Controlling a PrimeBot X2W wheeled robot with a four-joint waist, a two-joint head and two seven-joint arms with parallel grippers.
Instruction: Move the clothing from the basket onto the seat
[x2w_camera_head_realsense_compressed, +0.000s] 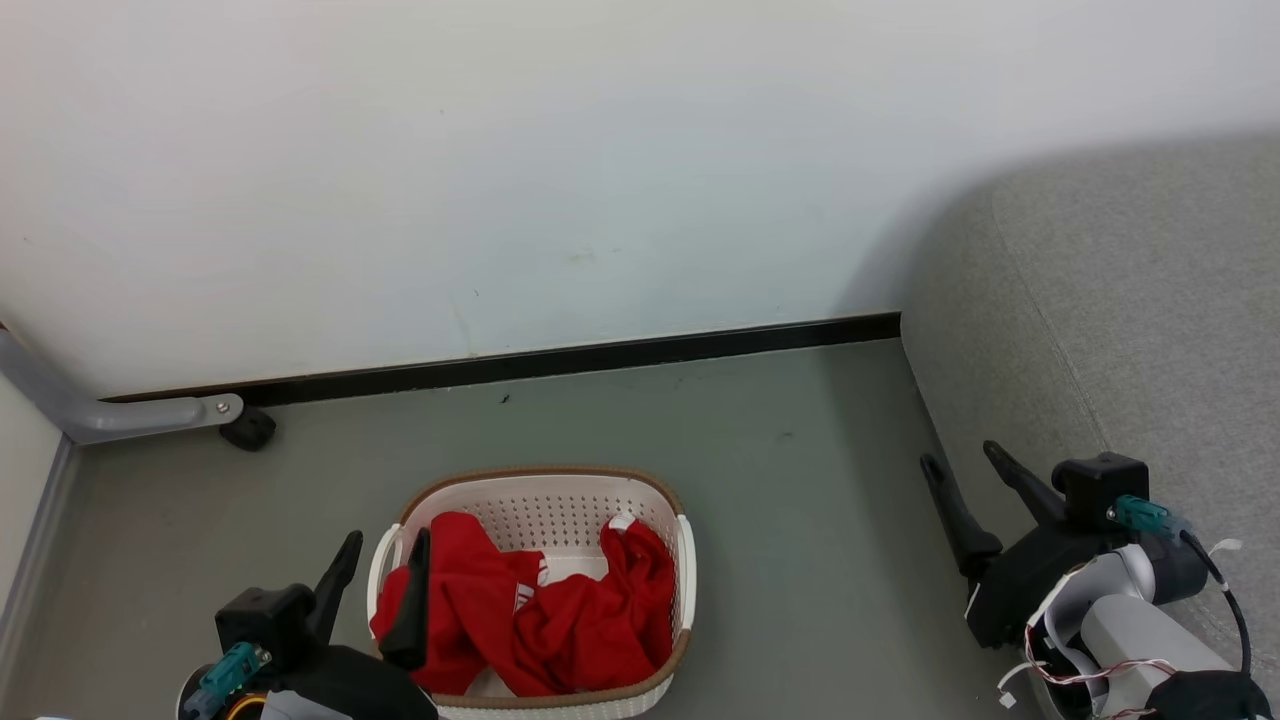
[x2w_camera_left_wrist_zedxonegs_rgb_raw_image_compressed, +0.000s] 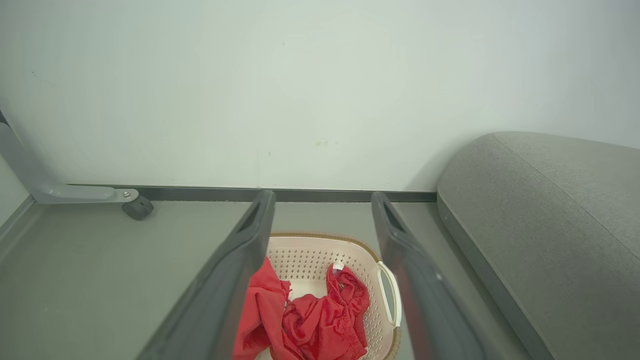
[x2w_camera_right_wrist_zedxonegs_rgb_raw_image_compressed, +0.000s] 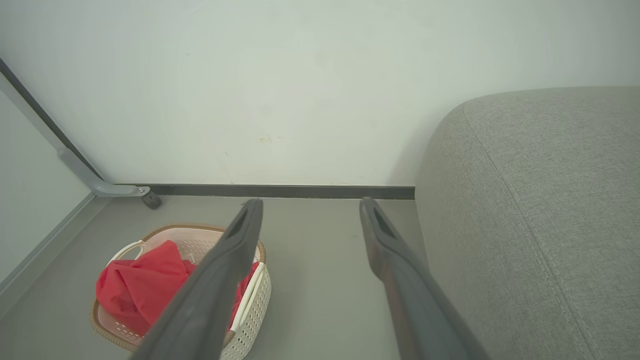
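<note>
On the grey floor (x2w_camera_head_realsense_compressed: 800, 520), close to the white wall (x2w_camera_head_realsense_compressed: 600, 150), stands the basket (x2w_camera_head_realsense_compressed: 560, 508), upright, with its brown rim uppermost. The clothing (x2w_camera_head_realsense_compressed: 580, 620) lies inside the basket as a crumpled red heap. It covers most of the bottom and rises against the left wall, with white marks visible near the middle. The seat (x2w_camera_head_realsense_compressed: 1120, 330) is at the right of the head view, well apart from the basket, with bare floor between them and no red fabric on its visible part. The left gripper (x2w_camera_head_realsense_compressed: 388, 536) is at the left side of the basket with its jaws fully released and nothing between them. One finger lies outside the left handle, and the other appears in front of the red heap. Whether that finger touches the fabric cannot be determined. The right gripper (x2w_camera_head_realsense_compressed: 959, 455) is beside the front edge of the seat, over the floor, also spread wide and empty. A grey metal leg with a black wheel (x2w_camera_head_realsense_compressed: 248, 428) stands at the base of the wall, behind and to the left of the basket.
</note>
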